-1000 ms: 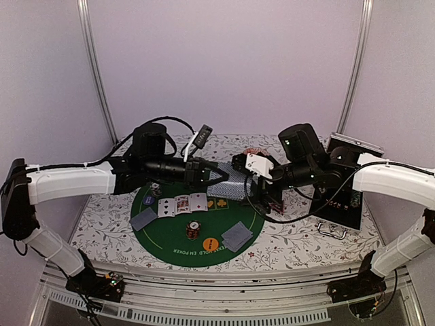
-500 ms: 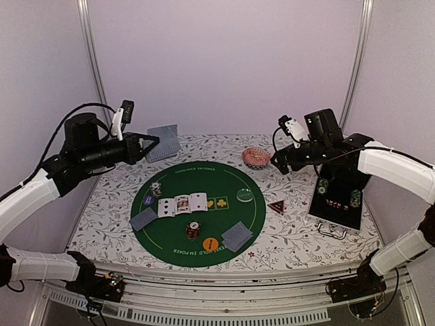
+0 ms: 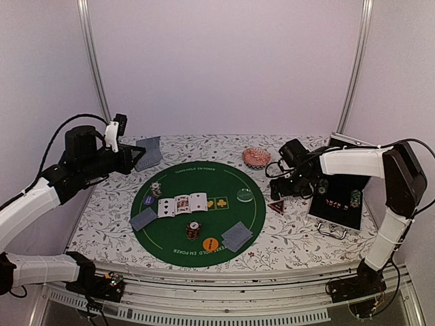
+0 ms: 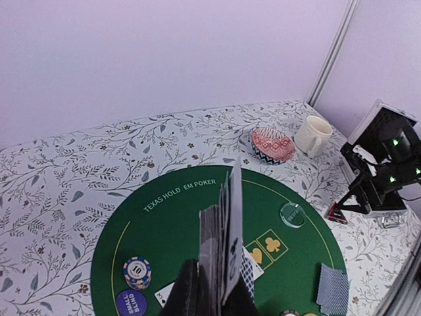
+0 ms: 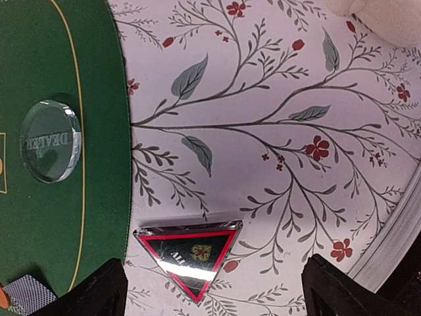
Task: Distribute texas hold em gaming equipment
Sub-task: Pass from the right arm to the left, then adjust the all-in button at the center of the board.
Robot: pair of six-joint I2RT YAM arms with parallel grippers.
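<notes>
My left gripper (image 3: pixel 138 158) is shut on a deck of grey-blue-backed playing cards (image 3: pixel 149 152), held on edge above the table's far left; the deck (image 4: pixel 222 250) stands between the fingers at the bottom of the left wrist view. My right gripper (image 3: pixel 283 193) is open and hovers over the black-and-red triangular marker (image 3: pixel 276 206), which lies flat (image 5: pixel 191 257) between the spread fingers (image 5: pixel 95 293) without touching them. The green mat (image 3: pixel 204 180) carries face-up cards (image 3: pixel 182 204), chip stacks (image 3: pixel 156 189), face-down pairs (image 3: pixel 236 236), an orange button (image 3: pixel 211 242), a blue button (image 4: pixel 131 304) and the pale-green dealer button (image 5: pixel 49 139).
A pink-patterned bowl (image 3: pixel 256 157) and a cream mug (image 4: pixel 312 135) stand at the back right. An open black case (image 3: pixel 336 204) lies at the right edge, just beyond my right arm. Frame posts rise at both back corners.
My left arm has drawn back to the far left with the deck. My right arm has dropped from near the bowl down to just above the triangular marker, jaws still open.
</notes>
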